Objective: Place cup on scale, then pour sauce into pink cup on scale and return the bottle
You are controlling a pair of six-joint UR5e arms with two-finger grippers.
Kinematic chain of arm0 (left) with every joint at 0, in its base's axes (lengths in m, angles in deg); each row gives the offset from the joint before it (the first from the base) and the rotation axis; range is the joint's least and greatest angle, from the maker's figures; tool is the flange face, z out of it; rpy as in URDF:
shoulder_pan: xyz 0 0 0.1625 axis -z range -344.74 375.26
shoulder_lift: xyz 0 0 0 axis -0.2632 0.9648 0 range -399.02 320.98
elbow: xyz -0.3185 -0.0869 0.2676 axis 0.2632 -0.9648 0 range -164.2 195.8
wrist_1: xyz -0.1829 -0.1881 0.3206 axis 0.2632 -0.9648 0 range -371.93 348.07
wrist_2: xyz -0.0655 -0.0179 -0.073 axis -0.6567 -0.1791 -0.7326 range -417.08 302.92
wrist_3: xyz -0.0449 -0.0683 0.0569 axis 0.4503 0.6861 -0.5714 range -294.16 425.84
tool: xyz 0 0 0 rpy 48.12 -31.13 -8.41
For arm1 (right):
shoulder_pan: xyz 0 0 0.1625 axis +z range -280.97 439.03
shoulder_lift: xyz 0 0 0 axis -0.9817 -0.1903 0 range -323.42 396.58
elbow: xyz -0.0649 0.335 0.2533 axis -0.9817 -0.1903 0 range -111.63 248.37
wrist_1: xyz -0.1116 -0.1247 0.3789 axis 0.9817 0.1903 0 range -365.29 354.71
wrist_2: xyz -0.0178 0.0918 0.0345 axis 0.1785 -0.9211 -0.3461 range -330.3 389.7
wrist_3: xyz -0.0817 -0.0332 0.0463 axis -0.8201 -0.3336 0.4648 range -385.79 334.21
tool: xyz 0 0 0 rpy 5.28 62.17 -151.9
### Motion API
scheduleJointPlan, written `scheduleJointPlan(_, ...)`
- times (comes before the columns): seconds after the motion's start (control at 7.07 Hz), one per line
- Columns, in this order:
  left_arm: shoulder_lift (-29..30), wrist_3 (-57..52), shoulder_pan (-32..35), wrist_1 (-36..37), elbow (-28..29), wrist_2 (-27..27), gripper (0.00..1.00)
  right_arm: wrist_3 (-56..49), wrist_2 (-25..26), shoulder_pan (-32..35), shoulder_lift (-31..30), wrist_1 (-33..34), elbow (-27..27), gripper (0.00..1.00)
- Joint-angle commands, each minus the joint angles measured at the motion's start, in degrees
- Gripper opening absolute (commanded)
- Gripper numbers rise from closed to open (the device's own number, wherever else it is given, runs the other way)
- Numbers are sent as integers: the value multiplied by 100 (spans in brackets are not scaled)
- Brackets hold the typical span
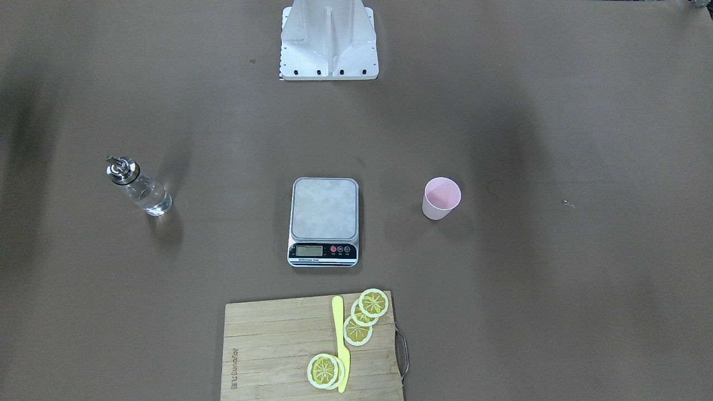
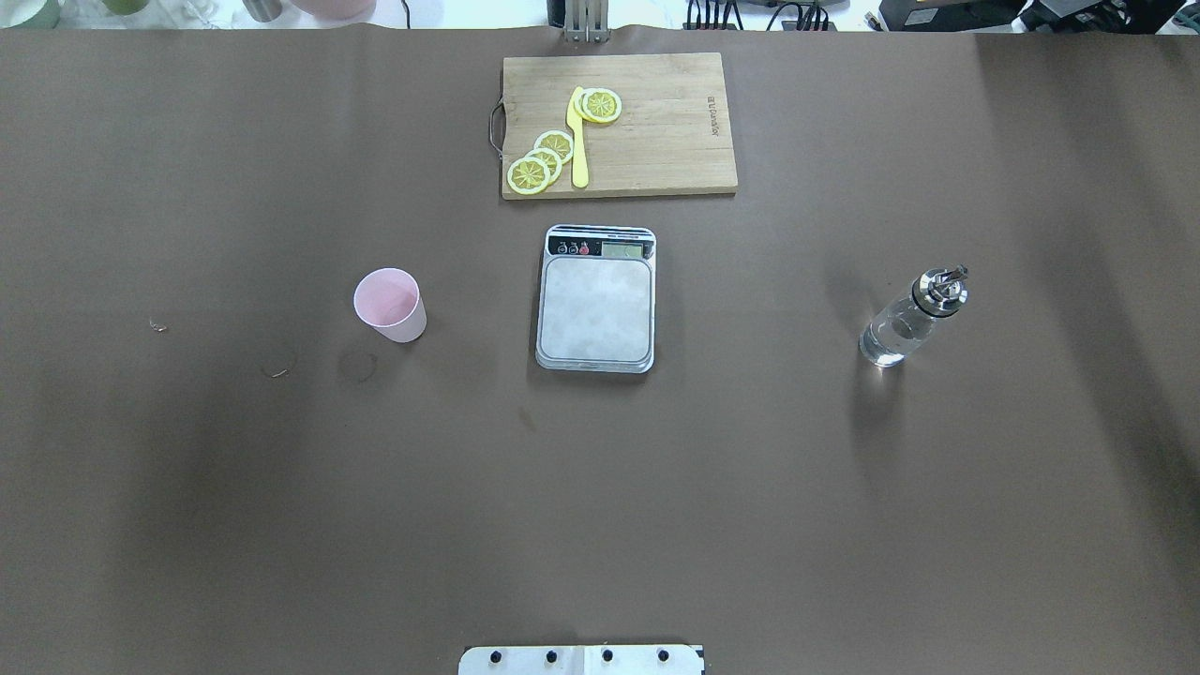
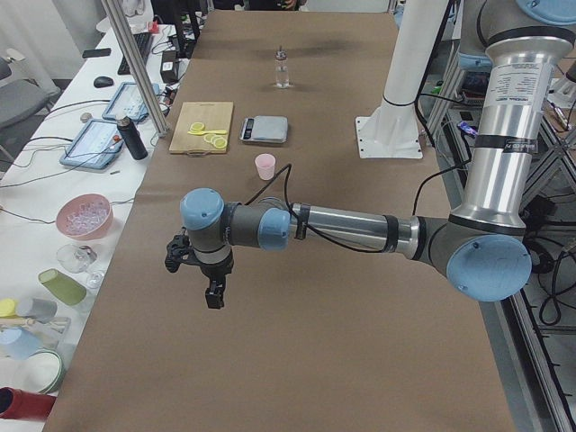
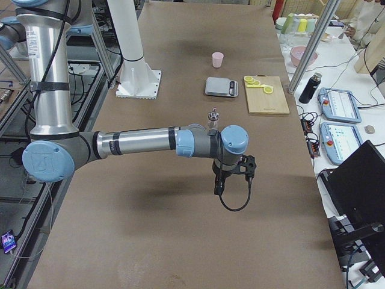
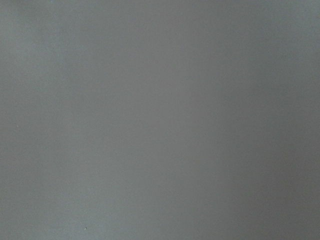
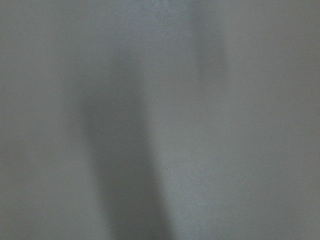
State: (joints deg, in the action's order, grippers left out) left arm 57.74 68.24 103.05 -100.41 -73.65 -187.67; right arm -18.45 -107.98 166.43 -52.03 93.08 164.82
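Note:
The pale pink cup (image 2: 390, 305) stands upright on the brown table, left of the scale (image 2: 596, 298), whose steel platform is bare. The clear glass bottle (image 2: 909, 319) with a metal spout holds clear sauce and stands right of the scale. Neither gripper shows in the overhead or front views. The left gripper (image 3: 214, 297) hangs above the table far from the cup (image 3: 265, 166). The right gripper (image 4: 218, 189) hangs above the table on the near side of the bottle (image 4: 212, 118). I cannot tell whether either is open or shut. Both wrist views show only table.
A wooden cutting board (image 2: 619, 125) with lemon slices (image 2: 541, 161) and a yellow knife (image 2: 577, 141) lies beyond the scale. The robot's white base (image 1: 328, 42) stands at the table's robot side. Cluttered side benches (image 3: 81, 216) run along the operators' edge.

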Motion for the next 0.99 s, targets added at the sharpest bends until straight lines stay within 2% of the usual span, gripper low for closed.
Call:
scheduleJointPlan(0.0,-26,-11,1,-3,-11,7,98,30,-5,5,10,6,-3,100)
scheduleJointPlan(0.85,-17,-20,-16,6,-187,8,98,30,-23,5,37,-11,50,100)
